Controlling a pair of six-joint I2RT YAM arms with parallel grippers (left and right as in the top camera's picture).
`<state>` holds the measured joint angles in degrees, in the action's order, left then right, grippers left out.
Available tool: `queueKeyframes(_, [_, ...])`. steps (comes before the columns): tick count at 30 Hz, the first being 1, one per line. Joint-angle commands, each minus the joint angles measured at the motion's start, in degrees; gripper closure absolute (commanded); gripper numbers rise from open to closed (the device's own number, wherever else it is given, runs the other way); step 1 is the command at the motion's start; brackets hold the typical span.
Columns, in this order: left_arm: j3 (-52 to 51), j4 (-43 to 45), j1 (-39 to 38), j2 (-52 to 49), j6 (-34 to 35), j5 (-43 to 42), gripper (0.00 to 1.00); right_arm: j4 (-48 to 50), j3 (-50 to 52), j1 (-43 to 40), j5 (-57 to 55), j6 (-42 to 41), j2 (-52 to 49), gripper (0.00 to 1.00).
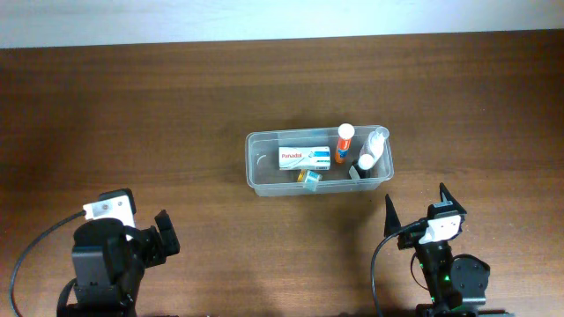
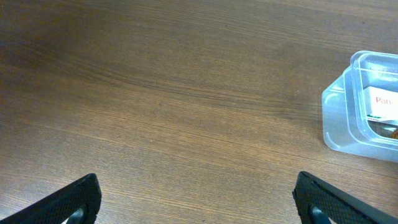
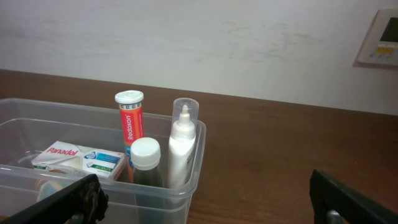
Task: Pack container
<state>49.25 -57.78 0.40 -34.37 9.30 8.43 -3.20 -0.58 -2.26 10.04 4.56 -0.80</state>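
Nearest us, at about 7 o'clock on the bench (image 1: 132,106), the left end effector (image 2: 198,202) hangs with its fingers spread wide and nothing between them. At 5 o'clock the right end effector (image 1: 418,210) is spread just as wide, also empty. Farther out, near the middle and slightly toward 3 o'clock, sits the container (image 1: 253,163), apart from both. In it we see a Panadol box (image 1: 305,158) lying flat, a small blue-and-yellow item (image 1: 310,177) just at its 6 o'clock, and, at the 3 o'clock end, an orange tube (image 1: 345,141), a dark bottle (image 1: 365,162) and a white bottle (image 1: 374,145) standing upright.
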Motion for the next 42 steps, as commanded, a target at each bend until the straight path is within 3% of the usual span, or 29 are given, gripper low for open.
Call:
queueKeyframes(1, [-0.3, 0.1, 0.2, 0.3, 0.3, 0.5, 0.01, -0.3, 0.3, 0.2, 0.7, 0.1, 0.6, 0.02])
queueKeyframes(5, [-1.1, -1.9, 0.2, 2.6, 0.0, 0.7, 0.0, -0.3, 0.3, 0.2, 0.7, 0.1, 0.6, 0.02])
queueKeyframes(9, [-9.3, 2.0, 0.2, 10.1, 0.1, 0.8, 0.01, -0.3, 0.3, 0.2, 0.7, 0.1, 0.6, 0.02])
queueKeyframes(17, [-36.7, 34.5, 2.8, 31.2, 0.1, 0.9, 0.01, -0.3, 0.3, 0.2, 0.7, 0.1, 0.6, 0.02])
queueKeyframes(23, [-48.6, 53.9, 3.8, 34.0, 0.1, 1.1, 0.01, -0.3, 0.3, 0.2, 0.7, 0.1, 0.6, 0.02])
queueKeyframes(35, [-48.8, 58.5, 3.8, 34.1, 0.1, 3.2, 0.0, -0.3, 0.3, 0.2, 0.7, 0.1, 0.6, 0.02])
queueKeyframes(42, [-48.8, 54.1, 3.8, 34.0, 0.1, 1.9, 0.01, -0.3, 0.3, 0.2, 0.7, 0.1, 0.6, 0.02])
